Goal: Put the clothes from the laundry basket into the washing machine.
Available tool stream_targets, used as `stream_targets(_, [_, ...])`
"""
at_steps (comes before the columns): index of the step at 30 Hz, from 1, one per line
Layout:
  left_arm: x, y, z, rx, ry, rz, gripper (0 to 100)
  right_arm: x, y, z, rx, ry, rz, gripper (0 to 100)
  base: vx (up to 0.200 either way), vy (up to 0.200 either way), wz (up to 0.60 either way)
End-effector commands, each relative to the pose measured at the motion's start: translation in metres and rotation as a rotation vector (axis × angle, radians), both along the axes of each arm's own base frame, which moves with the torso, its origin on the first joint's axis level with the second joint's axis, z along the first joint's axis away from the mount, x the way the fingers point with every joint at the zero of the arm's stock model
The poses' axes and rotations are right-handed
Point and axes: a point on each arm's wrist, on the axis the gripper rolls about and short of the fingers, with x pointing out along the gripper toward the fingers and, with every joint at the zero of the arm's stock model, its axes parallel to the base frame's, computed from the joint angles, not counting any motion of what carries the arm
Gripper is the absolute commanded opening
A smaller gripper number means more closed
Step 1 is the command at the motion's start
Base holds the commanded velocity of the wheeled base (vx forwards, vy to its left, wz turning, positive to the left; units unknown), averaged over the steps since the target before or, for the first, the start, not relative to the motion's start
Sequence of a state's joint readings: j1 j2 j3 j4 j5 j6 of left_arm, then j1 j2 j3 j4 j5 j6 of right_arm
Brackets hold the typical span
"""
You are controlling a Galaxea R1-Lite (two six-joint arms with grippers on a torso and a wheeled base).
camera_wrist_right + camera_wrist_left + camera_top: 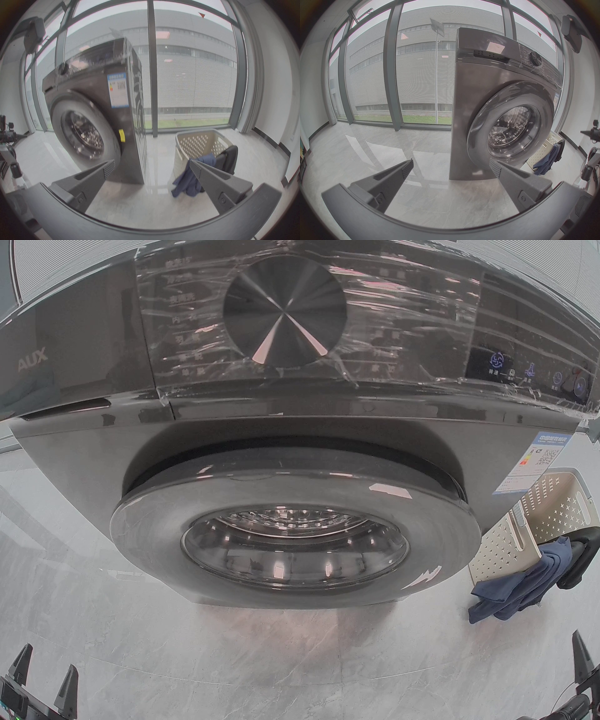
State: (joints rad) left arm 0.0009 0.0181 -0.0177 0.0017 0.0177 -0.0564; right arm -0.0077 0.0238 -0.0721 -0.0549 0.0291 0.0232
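Both the left jaws and the right jaws are released wide and grip nothing, held low above the floor (250, 652). The washing machine (94, 452) stands straight ahead of them, its round door (294, 546) closed, nearer the left jaws than the right. Ahead of the right jaws, just beside the machine's far side, the laundry basket (556, 502) sits on the floor, well apart from both. A blue garment (519, 590) hangs over its rim down to the floor, with a black garment (584, 555) draped beside it.
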Motion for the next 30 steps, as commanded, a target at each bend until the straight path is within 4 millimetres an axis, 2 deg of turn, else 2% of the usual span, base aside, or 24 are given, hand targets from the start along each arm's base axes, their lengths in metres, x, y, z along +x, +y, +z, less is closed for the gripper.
stream_targets(1, [0.0, 0.0, -0.005, 0.0, 0.002, 0.001, 100, 0.012, 0.001, 0.05, 0.046, 0.012, 0.055, 100, 0.0, 0.0, 0.0])
stream_targets(6, [0.0, 0.0, -0.005, 0.0, 0.002, 0.001, 100, 0.059, 0.004, 0.042, 0.107, 0.281, 0.176, 100, 0.0, 0.0, 0.0])
stream_targets(11, [0.0, 0.0, -0.005, 0.0, 0.002, 0.001, 100, 0.106, 0.018, 0.052, 0.094, 0.32, 0.304, 100, 0.0, 0.0, 0.0])
stream_targets(16, [0.0, 0.0, -0.005, 0.0, 0.002, 0.001, 100, 0.138, 0.04, 0.052, 0.066, 0.348, 0.398, 100, 0.0, 0.0, 0.0])
stream_targets(20, [0.0, 0.0, -0.005, 0.0, 0.002, 0.001, 100, 0.154, 0.053, 0.053, 0.05, 0.373, 0.357, 100, 0.0, 0.0, 0.0])
stream_targets(30, [0.0, 0.0, -0.005, 0.0, 0.002, 0.001, 100, 0.172, 0.081, 0.068, 0.084, 0.371, 0.442, 100, 0.0, 0.0, 0.0])
